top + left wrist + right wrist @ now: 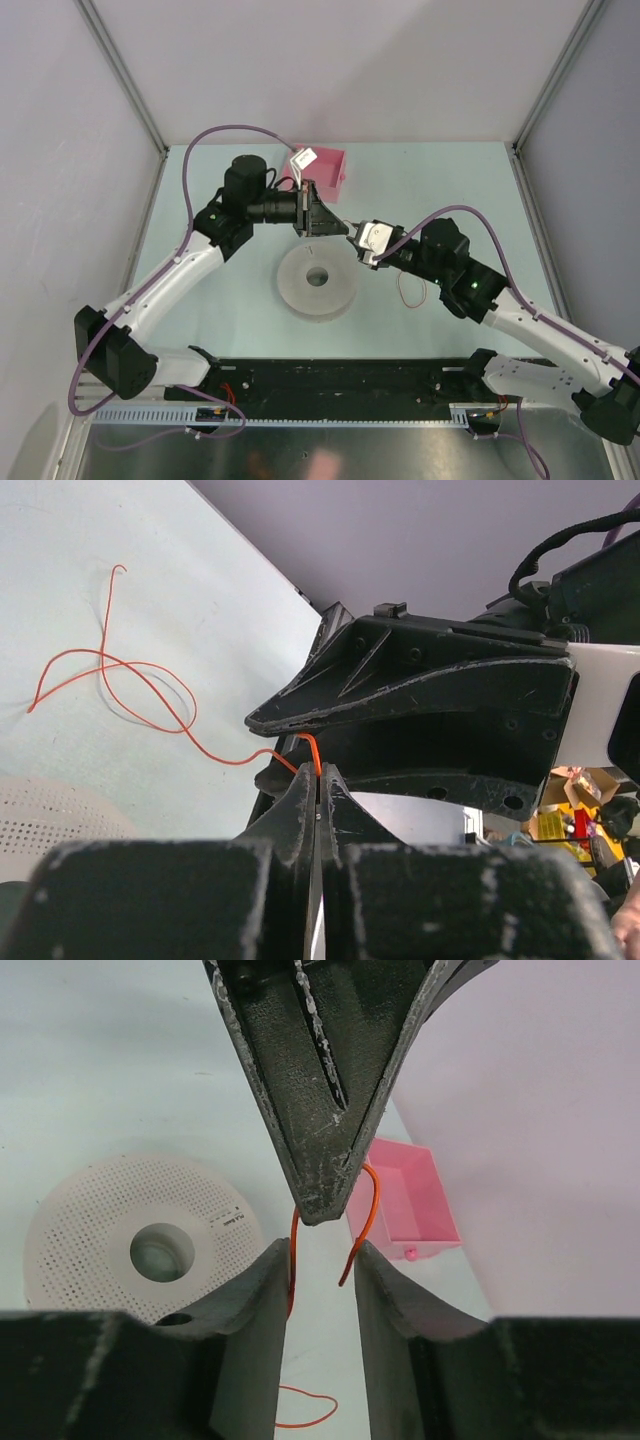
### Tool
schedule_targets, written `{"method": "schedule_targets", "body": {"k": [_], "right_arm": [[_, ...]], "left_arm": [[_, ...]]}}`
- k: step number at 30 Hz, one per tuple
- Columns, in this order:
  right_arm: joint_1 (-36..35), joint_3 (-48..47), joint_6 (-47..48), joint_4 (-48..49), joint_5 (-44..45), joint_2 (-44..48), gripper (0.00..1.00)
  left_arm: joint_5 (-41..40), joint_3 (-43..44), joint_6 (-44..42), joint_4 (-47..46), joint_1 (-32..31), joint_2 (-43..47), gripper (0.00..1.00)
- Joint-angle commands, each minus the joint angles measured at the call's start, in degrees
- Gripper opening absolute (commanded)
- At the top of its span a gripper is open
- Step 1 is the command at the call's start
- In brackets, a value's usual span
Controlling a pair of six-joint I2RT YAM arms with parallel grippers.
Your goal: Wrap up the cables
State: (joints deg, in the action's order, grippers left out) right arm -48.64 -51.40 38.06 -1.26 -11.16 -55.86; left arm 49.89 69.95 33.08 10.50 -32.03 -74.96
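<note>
A: Okay, left gripper (317, 773) state?
B: Pinched tight on the cable (150, 685), a thin orange wire caught right at the tips.
A: Right gripper (318, 1260)?
B: Narrowly parted, clamping nothing. It sits just under the left tip. Two orange strands hang in its gap, one along a finger's inner face.
A: Rest of the cable?
B: Trails off in loose loops on the counter (90, 520), beside the right arm.
A: Anything else?
B: White perforated spool (100, 1230) lying flat near both grippers, pink bin (410, 1205) beyond them.
</note>
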Motion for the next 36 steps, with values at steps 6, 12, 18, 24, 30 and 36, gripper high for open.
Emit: {"method": "schedule_targets", "body": {"k": [6,12,18,24,30,36], "right_arm": [[-0.5,-0.04,0.34,4.22,2.29,-0.21,0.2],[0.81,-0.01,-0.22,3.52,0.61,0.2,0.01],[11.89,-0.06,-6.7,-0.7,-10.7,1.1,0.0],[26.11,-0.92,-13.87,-4.5,-21.12,-0.25,0.0],[34.51,-0.98,-14.65,-6.84,-23.2,-4.14,0.0],[41.71,-1.85,-18.47,-10.66,-32.05,-8.02,0.0]], "left_arm": [[1.7,-1.16,3.05,-3.67,1.5,1.99,0.0],[2.17,-2.58,2.25,-4.21,2.12,2.8,0.42],[-1.93,-7.08,-5.35,-1.57,9.57,6.83,0.98],[-14.77,-8.12,-24.71,12.37,18.62,9.32,1.0],[-15.32,-12.03,-39.18,15.78,25.85,7.51,0.99],[0.73,-8.73,-43.86,22.78,27.89,-5.95,0.99]]}}
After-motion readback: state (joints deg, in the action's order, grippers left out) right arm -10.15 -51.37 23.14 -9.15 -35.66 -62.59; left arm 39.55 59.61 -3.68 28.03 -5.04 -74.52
